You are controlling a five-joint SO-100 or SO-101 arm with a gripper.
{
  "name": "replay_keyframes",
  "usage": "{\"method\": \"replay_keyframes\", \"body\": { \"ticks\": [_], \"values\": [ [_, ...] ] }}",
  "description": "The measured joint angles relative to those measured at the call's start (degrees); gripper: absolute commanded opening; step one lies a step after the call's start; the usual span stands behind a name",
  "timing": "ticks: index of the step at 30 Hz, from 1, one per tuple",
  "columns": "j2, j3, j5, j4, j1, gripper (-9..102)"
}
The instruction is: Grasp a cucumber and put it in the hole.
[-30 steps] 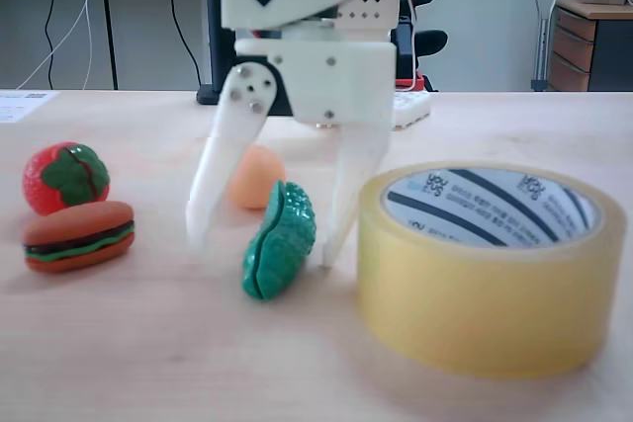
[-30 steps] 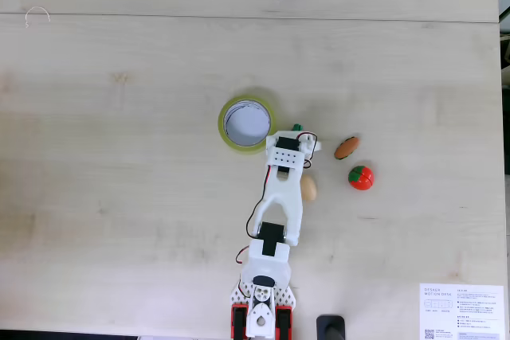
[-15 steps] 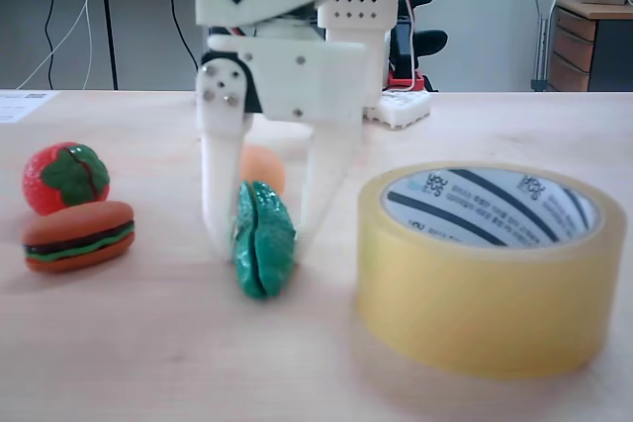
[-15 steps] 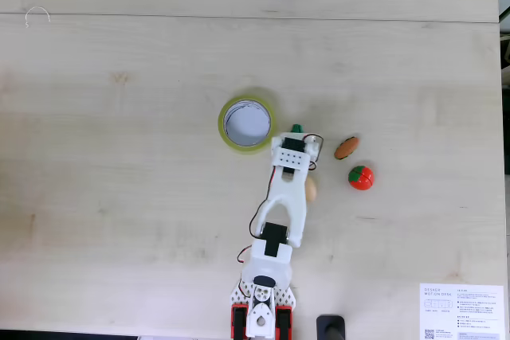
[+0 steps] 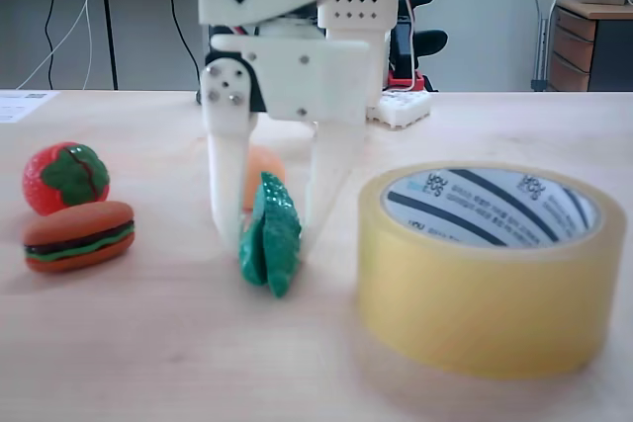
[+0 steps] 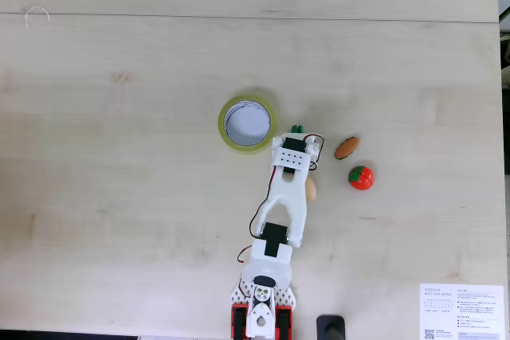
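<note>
on pale wood table, gripper pinches cucumber upright, ready to carry to hole.

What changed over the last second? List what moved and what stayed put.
The gripper shifted slightly left in the low fixed view, away from the tape roll, and its wide-spread fingers closed onto the cucumber. The cucumber, which leaned toward the roll, was turned upright and now appears pinched between the fingers. The roll, burger, strawberry and orange ball stayed where they were.
</note>
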Motion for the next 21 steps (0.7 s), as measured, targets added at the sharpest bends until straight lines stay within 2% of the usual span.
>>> {"method": "replay_keyframes", "body": {
  "ticks": [21],
  "values": [
    [16.2, 0.2, 0.2, 2.9, 2.4, 4]
  ]
}}
